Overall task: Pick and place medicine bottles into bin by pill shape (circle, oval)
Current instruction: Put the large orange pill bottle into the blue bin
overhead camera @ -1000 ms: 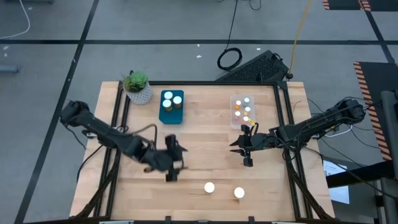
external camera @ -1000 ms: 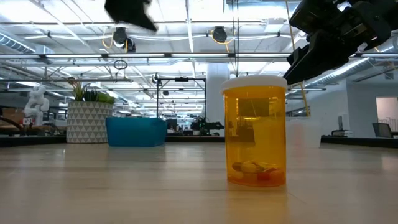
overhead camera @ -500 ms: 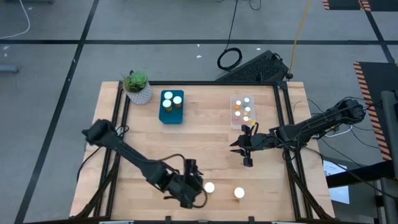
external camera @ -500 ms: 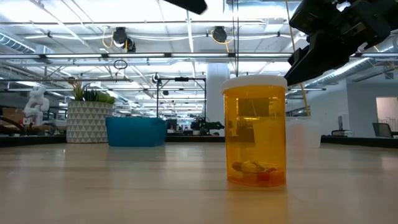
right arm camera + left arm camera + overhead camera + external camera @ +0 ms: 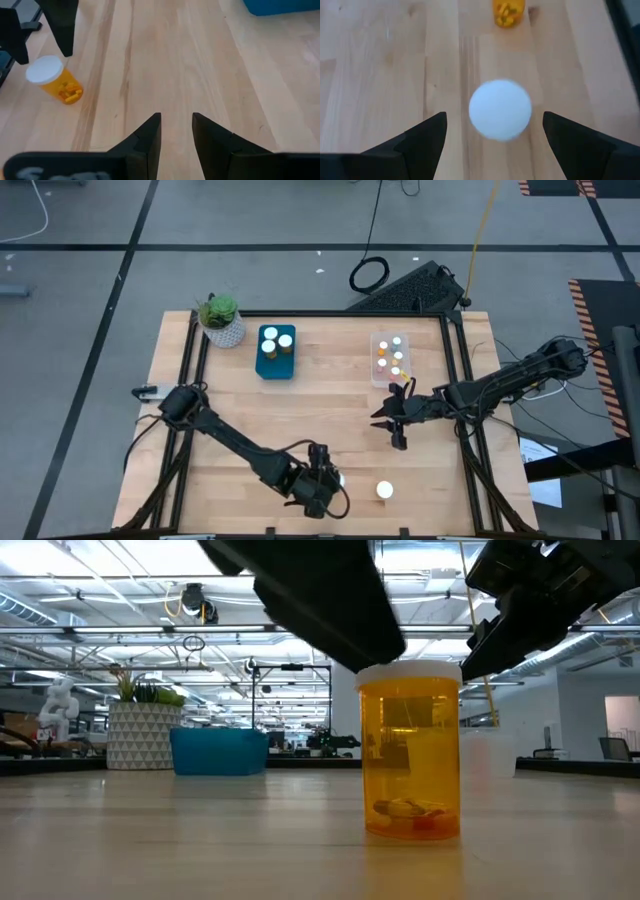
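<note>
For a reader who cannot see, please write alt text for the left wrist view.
Seen from above, a white bottle cap stands between the left gripper's two open dark fingers on a wooden table. Farther off lies an amber bottle with yellow pills.

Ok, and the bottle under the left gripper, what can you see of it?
The bottle stands upright on the wooden table, near its front edge. From above only its round, plain white cap shows. The left gripper hangs over it, open fingers either side, not touching. Another bottle stands apart on its right.
</note>
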You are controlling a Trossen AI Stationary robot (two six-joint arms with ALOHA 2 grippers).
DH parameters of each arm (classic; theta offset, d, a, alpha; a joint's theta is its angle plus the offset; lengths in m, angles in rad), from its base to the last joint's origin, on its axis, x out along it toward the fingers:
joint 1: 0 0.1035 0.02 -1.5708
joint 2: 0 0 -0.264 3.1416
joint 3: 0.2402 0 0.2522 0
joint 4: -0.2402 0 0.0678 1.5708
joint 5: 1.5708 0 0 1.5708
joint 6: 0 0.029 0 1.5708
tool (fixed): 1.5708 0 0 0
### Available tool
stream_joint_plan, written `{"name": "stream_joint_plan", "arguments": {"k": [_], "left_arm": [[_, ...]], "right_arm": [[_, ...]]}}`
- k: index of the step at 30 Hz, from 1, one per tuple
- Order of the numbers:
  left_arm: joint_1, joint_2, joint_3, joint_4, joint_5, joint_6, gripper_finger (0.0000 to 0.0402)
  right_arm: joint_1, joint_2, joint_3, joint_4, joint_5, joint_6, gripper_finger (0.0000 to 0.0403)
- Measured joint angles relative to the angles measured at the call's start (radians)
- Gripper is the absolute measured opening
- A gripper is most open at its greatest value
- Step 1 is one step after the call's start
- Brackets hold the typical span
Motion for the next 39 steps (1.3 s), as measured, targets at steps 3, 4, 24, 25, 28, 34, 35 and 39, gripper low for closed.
{"name": "stream_joint_plan", "arguments": {"k": [3, 4, 24, 25, 28, 34, 35, 39], "left_arm": [[0.009, -0.001, -0.001, 0.031, 0.015, 0.000, 0.0334], [0.012, -0.001, -0.001, 0.031, 0.028, 0.002, 0.0334], [0.044, 0.032, -0.004, 0.070, 0.112, 0.080, 0.0300], [0.044, 0.033, -0.004, 0.068, 0.112, 0.081, 0.0289], [0.050, 0.033, -0.004, 0.069, 0.123, 0.080, 0.0256], [0.054, 0.033, -0.004, 0.073, 0.128, 0.081, 0.0212], [0.053, 0.033, -0.004, 0.073, 0.128, 0.081, 0.0210], [0.053, 0.033, -0.004, 0.073, 0.136, 0.081, 0.0221]], "right_arm": [[0.012, 0.000, 0.000, 0.000, 0.000, 0.000, 0.0102], [0.014, 0.000, 0.000, 0.000, 0.000, 0.000, 0.0102], [0.016, 0.000, 0.000, -0.008, 0.002, -0.001, 0.0102], [0.016, 0.000, 0.000, -0.007, 0.002, -0.001, 0.0102], [0.016, 0.000, 0.000, -0.009, 0.002, -0.001, 0.0102], [0.016, 0.000, 0.000, -0.008, 0.002, 0.000, 0.0102], [0.018, 0.000, 0.000, -0.008, 0.002, 0.000, 0.0102], [0.030, 0.000, 0.000, -0.008, 0.003, 0.003, 0.0102]]}}
